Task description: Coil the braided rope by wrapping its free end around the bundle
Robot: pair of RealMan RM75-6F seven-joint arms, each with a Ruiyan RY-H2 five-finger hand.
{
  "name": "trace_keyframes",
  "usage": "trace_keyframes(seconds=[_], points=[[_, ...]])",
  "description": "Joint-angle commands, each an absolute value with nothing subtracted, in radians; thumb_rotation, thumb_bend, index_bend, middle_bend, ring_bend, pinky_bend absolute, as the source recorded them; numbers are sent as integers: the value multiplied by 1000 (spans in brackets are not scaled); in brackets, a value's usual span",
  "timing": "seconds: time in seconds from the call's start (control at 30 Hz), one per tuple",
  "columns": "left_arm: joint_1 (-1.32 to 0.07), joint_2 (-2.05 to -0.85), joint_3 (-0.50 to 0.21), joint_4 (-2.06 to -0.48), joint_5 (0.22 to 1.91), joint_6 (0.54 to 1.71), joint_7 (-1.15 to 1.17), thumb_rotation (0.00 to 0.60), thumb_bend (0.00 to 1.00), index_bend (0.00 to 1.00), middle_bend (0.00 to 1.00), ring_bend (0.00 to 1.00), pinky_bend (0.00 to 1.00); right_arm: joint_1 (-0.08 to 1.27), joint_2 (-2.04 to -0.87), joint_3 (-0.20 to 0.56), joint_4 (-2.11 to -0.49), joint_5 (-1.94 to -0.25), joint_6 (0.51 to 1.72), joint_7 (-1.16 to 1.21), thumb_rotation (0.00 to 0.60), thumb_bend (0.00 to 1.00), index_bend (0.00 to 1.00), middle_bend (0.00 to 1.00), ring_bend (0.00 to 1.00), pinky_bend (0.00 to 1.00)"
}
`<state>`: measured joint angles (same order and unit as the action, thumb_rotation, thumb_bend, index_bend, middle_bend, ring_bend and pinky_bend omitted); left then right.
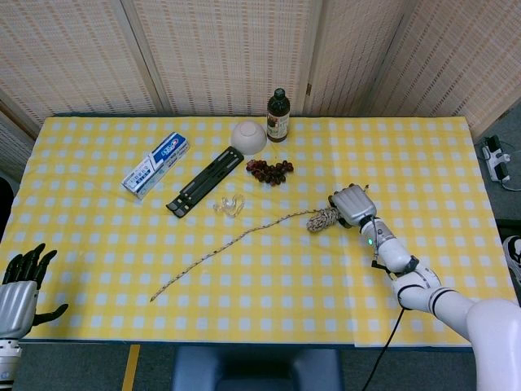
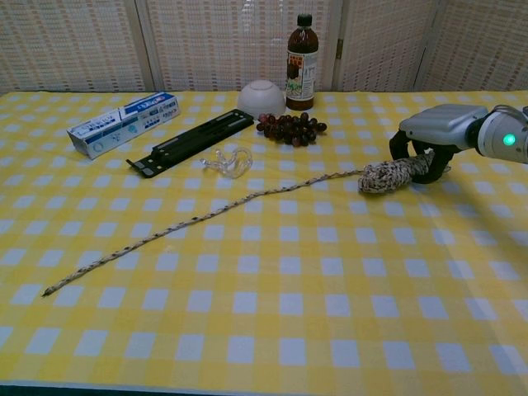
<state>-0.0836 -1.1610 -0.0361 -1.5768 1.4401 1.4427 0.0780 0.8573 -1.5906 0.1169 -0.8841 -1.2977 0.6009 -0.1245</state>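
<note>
While the left hand (image 1: 19, 287) idles off the table's near-left corner, fingers spread and holding nothing, head view has the right hand (image 1: 352, 204) reaching in palm-down, fingers curled over the rope bundle (image 1: 323, 219). Free end (image 1: 224, 247) trails left across the yellow checked tablecloth (image 1: 269, 293).

Chest view: right hand (image 2: 431, 136) grips bundle (image 2: 388, 174) from above, dark fingers (image 2: 402, 148) wrapped round it; free end (image 2: 165, 233) runs toward near-left.
</note>
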Motion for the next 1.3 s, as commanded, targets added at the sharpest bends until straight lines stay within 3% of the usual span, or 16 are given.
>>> trace_keyframes(seconds=[0.03,0.23,0.43,0.63,0.8,0.9,1.3], points=[[-84,-1160,-37,-1575,1441,1444,76,600,135,141,25,21,0,854,-1591,119,-892,-1301,617,-114,600,501,643,507,508,407],[-96,-1162,-48,-1558,1469,1458,51,600,135,157,40,38,0,837,-1545,120,-952,-1335,680,-64,600,625,747,591,622,495],[-134,-1162,-60,-1551,1528,1461,32,600,140,221,113,116,41,810,-1455,117,-1103,-1382,772,-42,600,649,767,608,640,516],[-214,-1184,-82,-1548,1581,1410,-10,600,166,328,256,257,202,780,-1367,116,-1276,-1398,844,-84,600,654,774,616,642,527],[-282,-1208,-92,-1556,1585,1330,3,600,197,438,452,450,451,762,-1322,116,-1378,-1381,873,-158,600,653,777,618,652,533],[-307,-1223,-81,-1570,1585,1287,19,600,197,470,570,548,545,752,-1304,119,-1426,-1361,888,-199,600,653,778,618,657,537],[-356,-1333,-48,-1553,1575,1214,94,600,192,478,763,697,692,737,-1289,124,-1491,-1320,909,-258,600,654,778,619,658,537]])
